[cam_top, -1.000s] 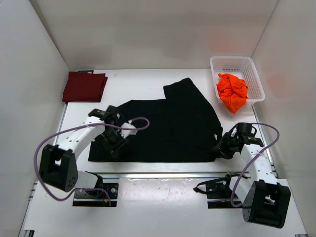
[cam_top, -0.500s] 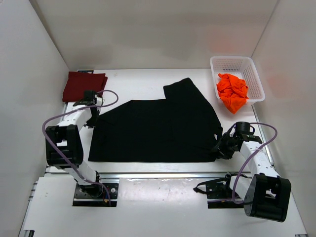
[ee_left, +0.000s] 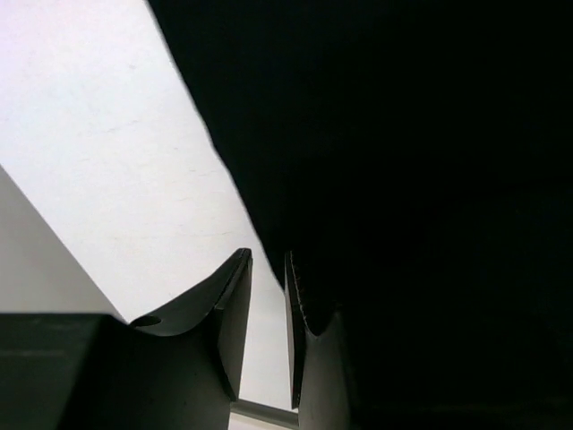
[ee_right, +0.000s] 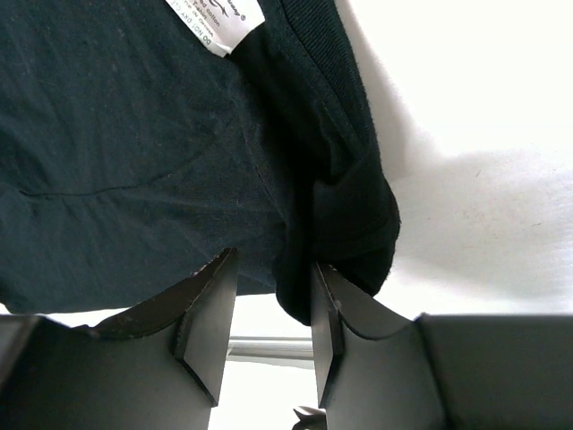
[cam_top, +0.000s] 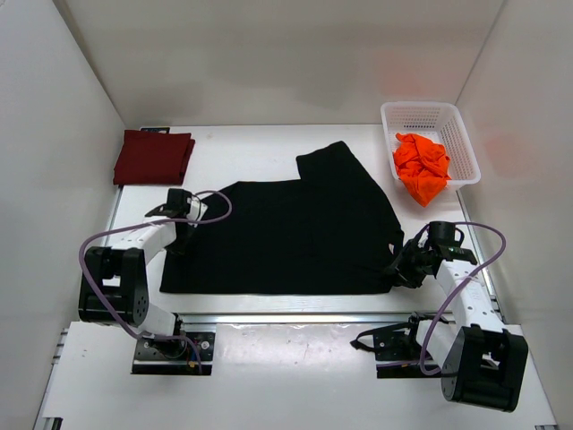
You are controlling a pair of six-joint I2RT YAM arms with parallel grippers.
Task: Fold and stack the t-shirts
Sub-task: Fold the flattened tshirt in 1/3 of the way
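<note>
Starting left of the black t-shirt [cam_top: 286,237], you have the maroon t-shirt [cam_top: 152,157] folded into a flat rectangle, well beyond its far-left corner. Your left gripper [ee_left: 267,260] sits at the black t-shirt's left edge, fingers parted by a sliver, with only white table [ee_left: 134,161] showing between them. The cloth lies spread flat and matte, one sleeve jutting away from the arms. At its near-right corner your right gripper [ee_right: 273,260] is parted around a bunched ribbed fold, near a white label [ee_right: 215,22]. Past the right edge, a white mesh basket [cam_top: 421,115] holds the crumpled orange t-shirt [cam_top: 421,168].
</note>
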